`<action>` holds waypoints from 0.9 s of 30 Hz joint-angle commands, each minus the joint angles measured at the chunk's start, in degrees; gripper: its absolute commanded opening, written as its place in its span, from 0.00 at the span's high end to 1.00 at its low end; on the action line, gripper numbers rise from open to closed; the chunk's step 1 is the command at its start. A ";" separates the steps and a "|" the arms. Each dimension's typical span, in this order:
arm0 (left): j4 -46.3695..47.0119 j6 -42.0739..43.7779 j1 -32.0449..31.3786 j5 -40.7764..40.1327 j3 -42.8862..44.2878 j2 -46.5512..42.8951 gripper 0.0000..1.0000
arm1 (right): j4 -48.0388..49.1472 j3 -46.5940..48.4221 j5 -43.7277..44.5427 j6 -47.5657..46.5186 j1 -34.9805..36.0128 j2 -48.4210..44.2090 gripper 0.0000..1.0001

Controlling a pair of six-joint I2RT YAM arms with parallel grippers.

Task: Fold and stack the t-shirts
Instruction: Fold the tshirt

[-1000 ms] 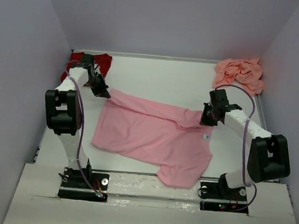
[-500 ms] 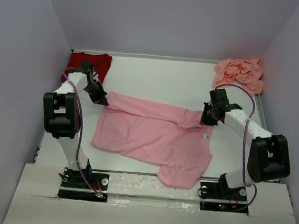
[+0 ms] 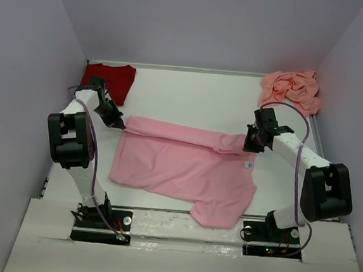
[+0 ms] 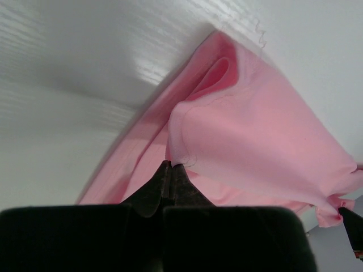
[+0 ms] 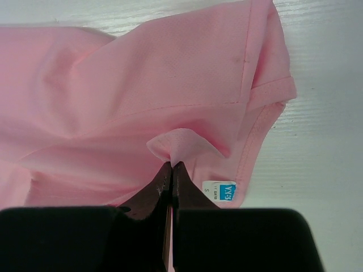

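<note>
Tees sit at three spots on the white tabletop [image 3: 191,92]. We see the pink tee [image 3: 185,168] spread across the middle, mostly flat, its far edge pulled into a taut fold that runs left to right between the two arms. The left pincer [image 3: 118,123] is clamped on the far-left end of that fold. In the left wrist view its jaws meet on a pinch of pink hem, and the cloth billows out from the tips in a loose drape. The right pincer [image 3: 249,145] is closed on the far-right end, near the neck. The right wrist view shows its tips nipping a small tuck of fabric, with the small label [image 5: 220,191] just beside them at the collar band. We find the red tee [image 3: 110,79] lying fairly flat in the far-left corner, just beyond the left arm and apart from the pink one. The salmon tee [image 3: 292,88] is bunched in a heap in the far-right corner, well apart from the others.
</note>
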 commanded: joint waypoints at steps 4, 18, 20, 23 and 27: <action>-1.38 1.74 1.52 0.88 5.81 2.79 1.00 | 0.01 1.75 0.24 -0.87 0.54 -0.03 1.00; 1.08 2.89 1.44 2.56 2.83 0.60 0.55 | -0.08 2.89 -2.14 -0.78 0.54 1.65 0.63; 1.17 2.62 1.44 2.29 3.01 -0.28 0.54 | -0.08 3.15 -2.05 -0.87 0.54 1.56 0.60; 1.69 2.01 1.44 2.46 4.41 -0.99 0.54 | -0.17 3.33 -2.23 -0.87 0.54 1.73 0.57; 0.82 1.83 1.52 3.52 8.10 -1.34 0.56 | -0.61 4.20 -2.32 -1.04 0.54 1.73 0.53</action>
